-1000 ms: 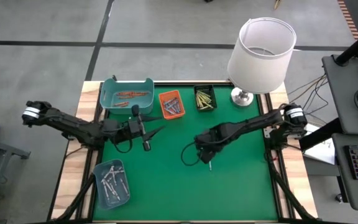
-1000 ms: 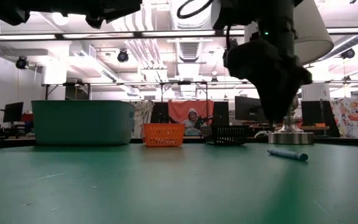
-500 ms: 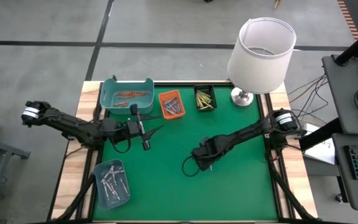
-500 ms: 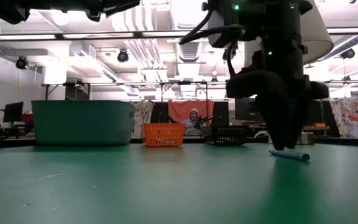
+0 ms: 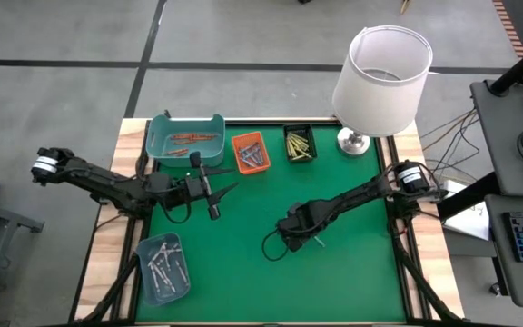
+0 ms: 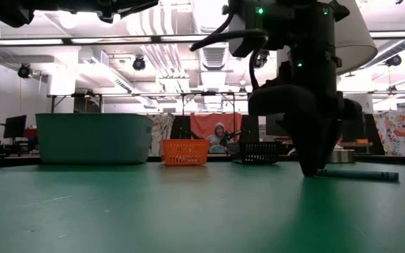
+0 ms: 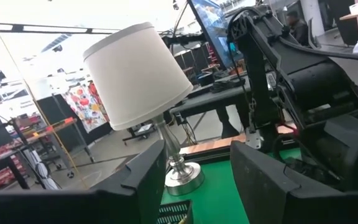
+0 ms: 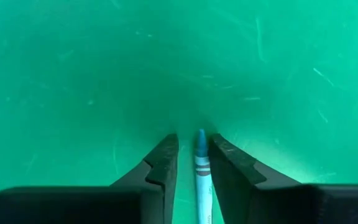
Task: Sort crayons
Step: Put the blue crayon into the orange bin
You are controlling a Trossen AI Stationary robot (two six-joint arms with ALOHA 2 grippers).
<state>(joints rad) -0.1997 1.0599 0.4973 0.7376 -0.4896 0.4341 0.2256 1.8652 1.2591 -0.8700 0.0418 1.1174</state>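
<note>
- Most crayons already lie sorted in the trays: teal tray (image 5: pixel 185 138), orange tray (image 5: pixel 251 153) and black tray (image 5: pixel 300 144) along the table's far edge, clear tray (image 5: pixel 163 264) near the front-left corner.
- One blue crayon (image 8: pixel 201 174) is left mid-table, toward the right edge, between the right gripper (image 8: pixel 192 163)'s narrowing fingers; grip not yet sure.
- Left gripper (image 5: pixel 218 192) waits spread near the teal tray.

Matt green felt-like table mat (image 5: pixel 243 263), wooden edges (image 5: pixel 107 245).

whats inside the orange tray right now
The orange tray holds a small pile of crayons, blue and grey with some reddish ones, seen from above. Anything beneath that pile is covered, and from table height the tray's wall hides its contents.
</note>
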